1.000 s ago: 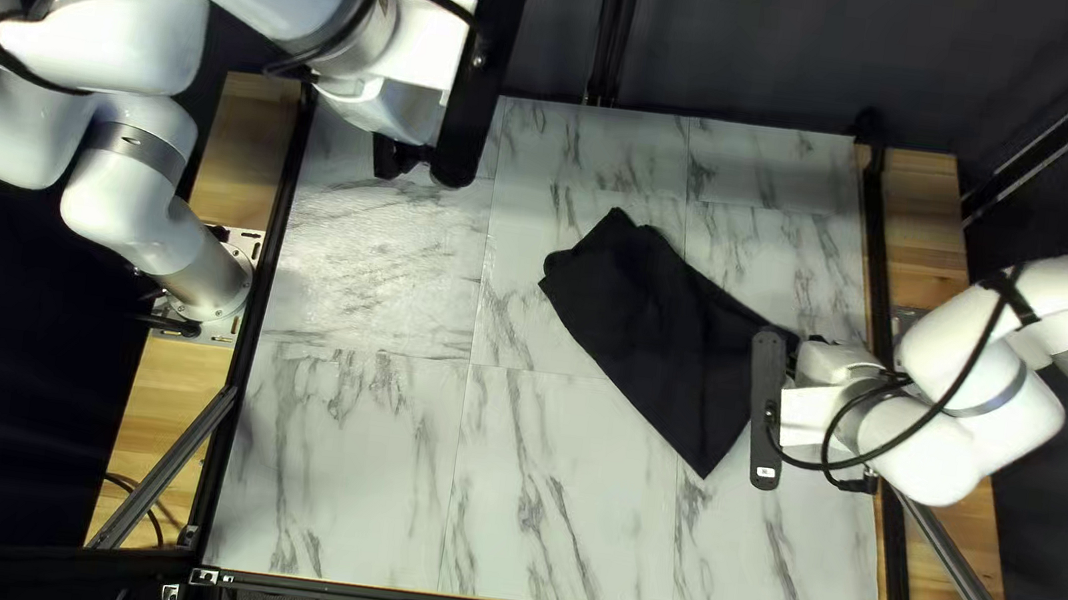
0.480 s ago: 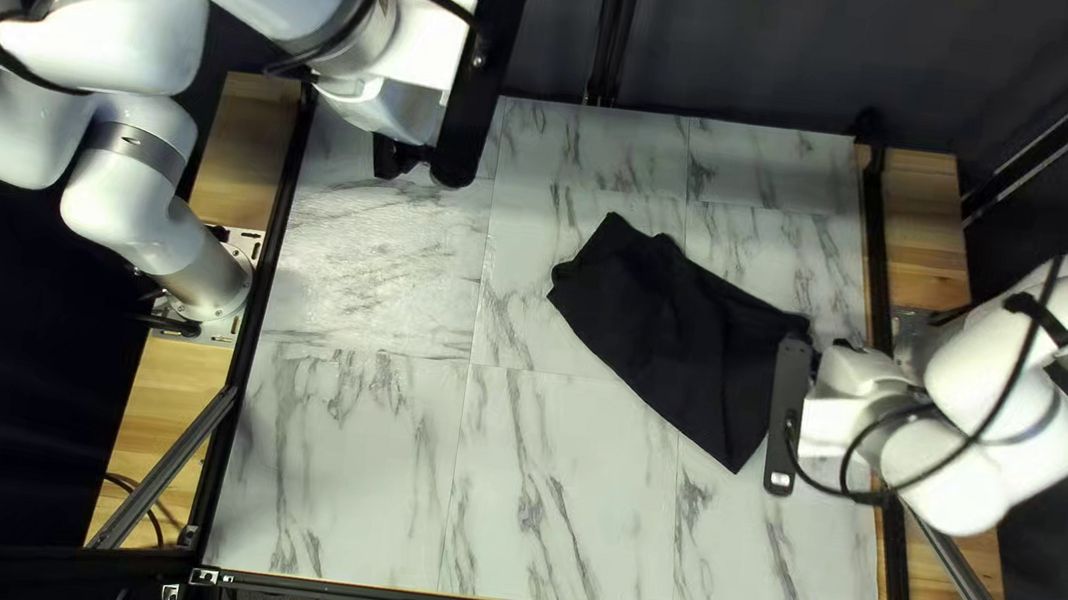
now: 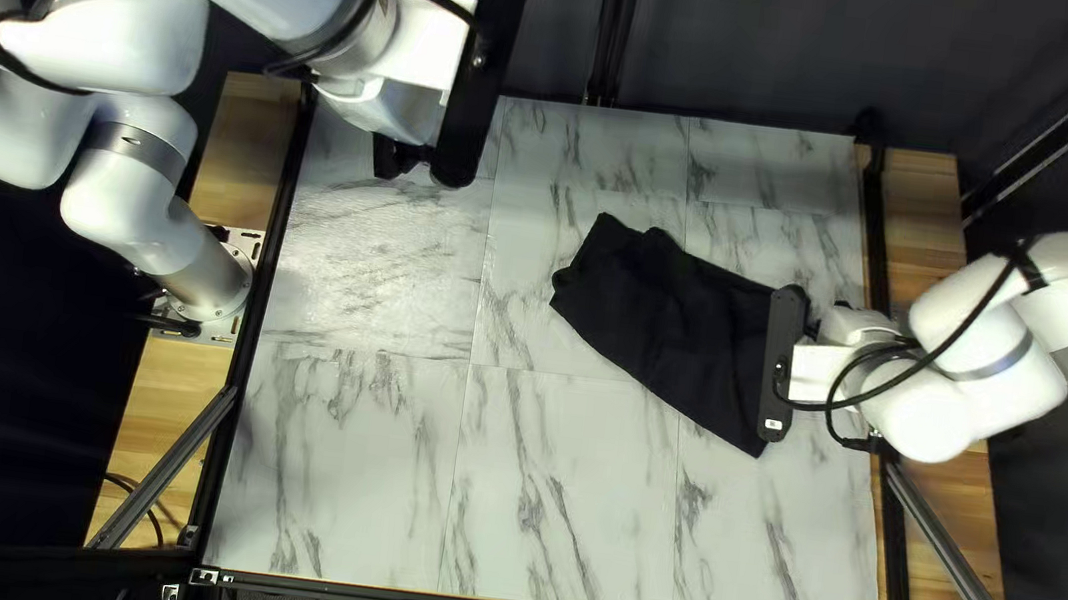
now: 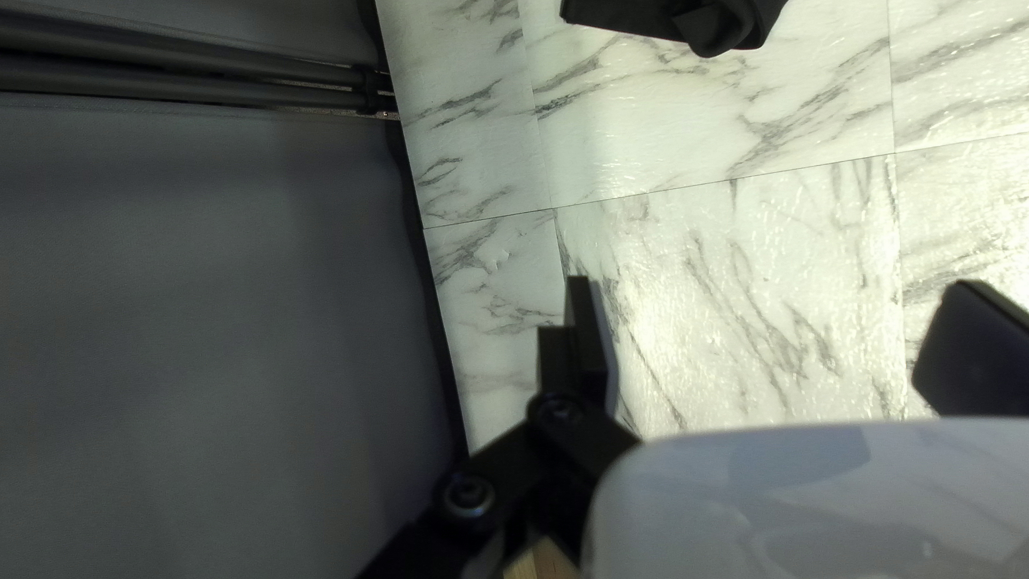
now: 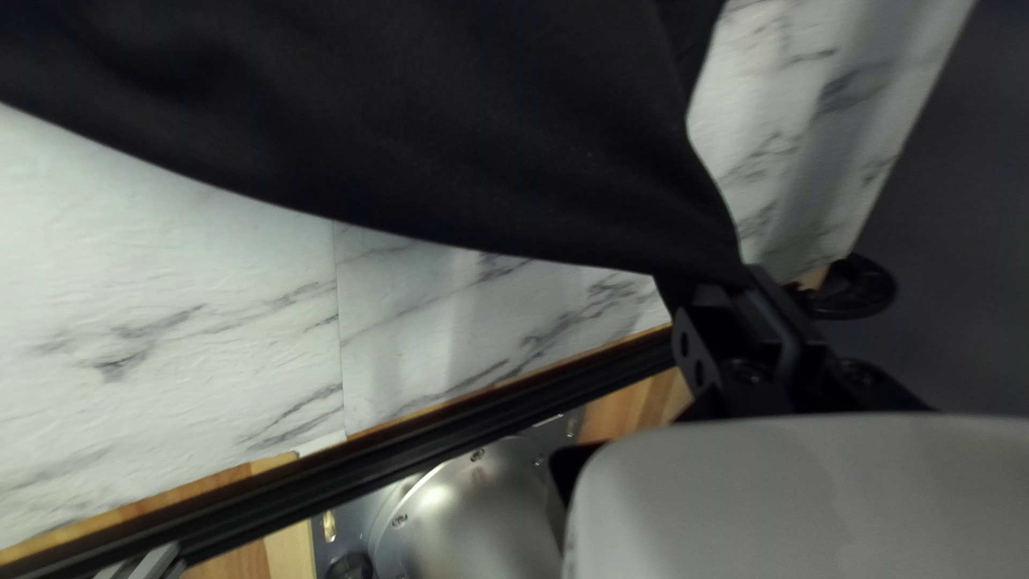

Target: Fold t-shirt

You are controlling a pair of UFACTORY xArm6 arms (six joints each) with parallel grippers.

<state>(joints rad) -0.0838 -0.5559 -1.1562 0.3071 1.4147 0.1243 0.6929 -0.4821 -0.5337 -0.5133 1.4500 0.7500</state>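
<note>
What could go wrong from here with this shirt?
The right gripper pinches only a narrow bunch of the t-shirt, so it might slip out. The left gripper hangs open, away from the cloth, so a one-sided pull may skew or bunch the creased fabric.

My right gripper [image 3: 780, 368] is black, and the shirt [image 3: 672, 329] reaching out ahead of it is plain black too. Under that, the table [image 3: 538, 502] is white with grey marble veining and thin dark seams. Beside my left gripper [image 3: 480, 73], also black, the curtain [image 4: 214, 322] is dark grey; behind it, my left arm [image 3: 138, 14] is white, banded silver-grey.
</note>
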